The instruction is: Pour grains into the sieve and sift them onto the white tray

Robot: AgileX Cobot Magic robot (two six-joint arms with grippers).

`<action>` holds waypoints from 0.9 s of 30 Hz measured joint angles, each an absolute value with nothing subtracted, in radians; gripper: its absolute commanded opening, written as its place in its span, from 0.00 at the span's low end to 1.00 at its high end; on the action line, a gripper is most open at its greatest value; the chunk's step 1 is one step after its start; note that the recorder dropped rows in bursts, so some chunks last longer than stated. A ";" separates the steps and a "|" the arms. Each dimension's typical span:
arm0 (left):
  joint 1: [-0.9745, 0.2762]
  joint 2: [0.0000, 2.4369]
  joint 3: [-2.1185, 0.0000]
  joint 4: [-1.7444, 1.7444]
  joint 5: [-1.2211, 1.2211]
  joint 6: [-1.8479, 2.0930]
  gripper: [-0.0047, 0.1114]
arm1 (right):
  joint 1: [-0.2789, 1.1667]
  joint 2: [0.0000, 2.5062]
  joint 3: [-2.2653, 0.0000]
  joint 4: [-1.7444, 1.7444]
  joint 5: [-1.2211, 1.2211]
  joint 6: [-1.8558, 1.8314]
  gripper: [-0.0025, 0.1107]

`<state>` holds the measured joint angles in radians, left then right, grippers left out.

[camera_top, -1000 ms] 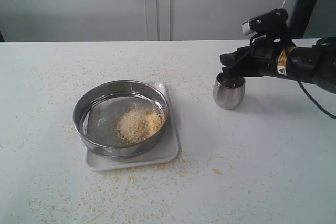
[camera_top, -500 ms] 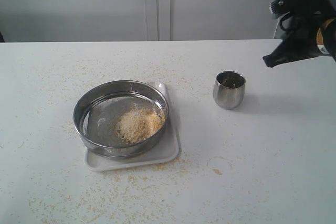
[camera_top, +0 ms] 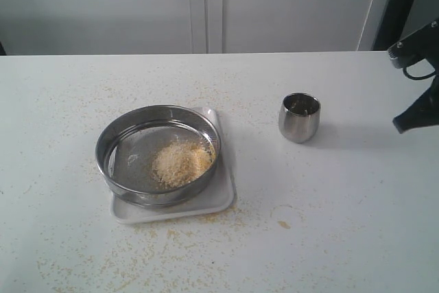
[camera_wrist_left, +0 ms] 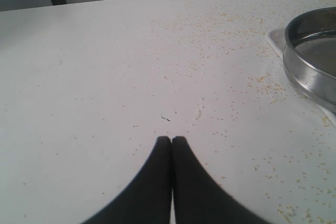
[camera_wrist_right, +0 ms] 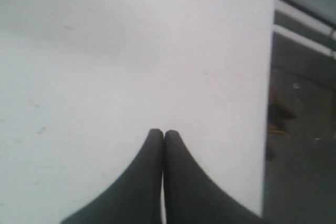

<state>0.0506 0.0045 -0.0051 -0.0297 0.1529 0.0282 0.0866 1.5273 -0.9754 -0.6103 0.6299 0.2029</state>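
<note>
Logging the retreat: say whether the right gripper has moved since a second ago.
Yes. The right gripper has drawn away from the cup, toward the exterior view's right edge.

Right gripper (camera_wrist_right: 163, 132) off steel cup (camera_top: 299, 117), withdrawn far right, jaws now closed.

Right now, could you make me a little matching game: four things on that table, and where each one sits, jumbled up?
1 sieve
2 tray
3 cup
4 grains

A heaped inside the sieve
B upright, alone off to one side
C bottom of the stack
D resting on the tray

Pairs: 1-D, 2-C, 3-B, 4-A
</note>
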 measured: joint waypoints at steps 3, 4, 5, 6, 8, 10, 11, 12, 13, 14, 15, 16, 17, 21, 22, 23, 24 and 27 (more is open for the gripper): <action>0.051 0.004 -0.005 -0.030 0.153 0.028 0.04 | 0.087 1.504 -0.975 -0.435 0.608 0.153 0.02; 0.051 0.004 -0.005 -0.030 0.153 0.028 0.04 | 0.087 1.494 -0.975 -0.384 0.598 0.142 0.02; 0.051 0.004 -0.005 -0.030 0.153 0.028 0.04 | 0.087 1.485 -0.975 -0.347 0.587 0.136 0.02; 0.051 0.004 -0.005 -0.030 0.153 0.028 0.04 | 0.087 1.474 -0.975 -0.305 0.570 0.130 0.02; 0.051 0.004 -0.005 -0.030 0.153 0.028 0.04 | 0.087 1.450 -0.975 -0.236 0.534 0.126 0.02; 0.051 0.004 -0.005 -0.030 0.153 0.028 0.04 | 0.087 1.420 -0.975 -0.169 0.495 0.120 0.02; 0.051 0.004 -0.005 -0.030 0.153 0.028 0.04 | 0.087 1.412 -0.975 -0.155 0.492 0.112 0.02; 0.051 0.004 -0.005 -0.030 0.153 0.028 0.04 | 0.087 1.402 -0.975 -0.125 0.490 0.079 0.02; 0.051 0.004 -0.005 -0.030 0.153 0.028 0.04 | 0.087 1.398 -0.975 -0.116 0.490 0.062 0.02; 0.051 0.004 -0.005 -0.030 0.153 0.028 0.04 | 0.080 1.394 -0.975 -0.105 0.493 0.033 0.02; 0.051 0.004 -0.005 -0.030 0.153 0.028 0.04 | 0.074 1.392 -0.975 -0.105 0.496 0.025 0.02; 0.051 0.004 -0.005 -0.030 0.153 0.028 0.04 | 0.048 1.388 -0.975 -0.103 0.505 0.013 0.02; 0.051 0.004 -0.005 -0.030 0.153 0.028 0.04 | 0.022 1.383 -0.975 -0.103 0.515 -0.006 0.02; 0.051 0.004 -0.005 -0.030 0.153 0.028 0.04 | -0.005 1.351 -0.975 -0.095 0.530 -0.018 0.02; 0.051 0.004 -0.005 -0.030 0.153 0.028 0.04 | -0.005 1.347 -0.975 -0.088 0.531 -0.019 0.02; 0.051 0.004 -0.005 -0.030 0.153 0.028 0.04 | -0.005 1.343 -0.975 -0.086 0.538 -0.019 0.02; 0.051 0.004 -0.005 -0.030 0.153 0.028 0.04 | -0.005 1.343 -0.975 -0.086 0.541 -0.019 0.02; 0.051 0.004 -0.005 -0.030 0.153 0.028 0.04 | -0.005 1.343 -0.975 -0.084 0.545 -0.019 0.02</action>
<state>0.0506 0.0045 -0.0051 -0.0297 0.1529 0.0282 -0.0049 1.3427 -0.9754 -0.0839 0.5446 -0.0191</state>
